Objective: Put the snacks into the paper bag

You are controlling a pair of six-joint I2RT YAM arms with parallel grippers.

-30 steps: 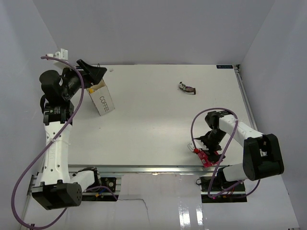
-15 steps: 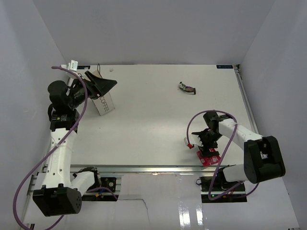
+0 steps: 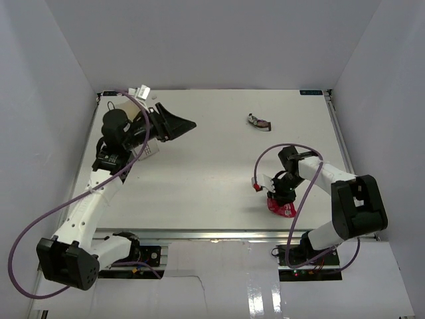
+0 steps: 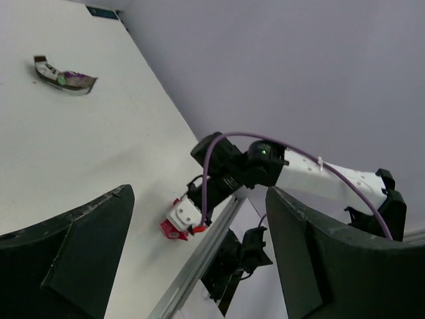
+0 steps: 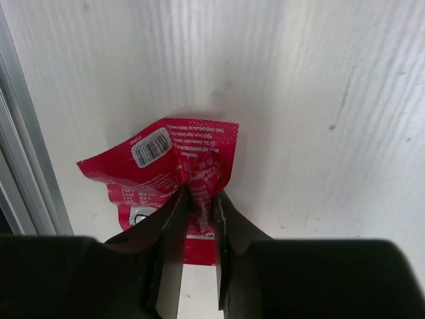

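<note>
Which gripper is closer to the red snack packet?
Right: the right gripper pinches the crinkled red plastic packet; the left gripper hangs open across the table near the white paper bag.

Paper bag (image 3: 147, 153) far left, far packet (image 3: 259, 122) back right of centre, near packet (image 3: 281, 208) front right

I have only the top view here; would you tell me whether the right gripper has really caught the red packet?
Observer: Yes. The right wrist view shows the right gripper shut on a fold pinched up in the middle of the red packet.
Operator: Thank you. Which face is up?
Observer: The one with the barcode and the small print.
Operator: And is the left gripper carrying anything?
Observer: No. In its wrist view the left gripper is open and empty.
</note>
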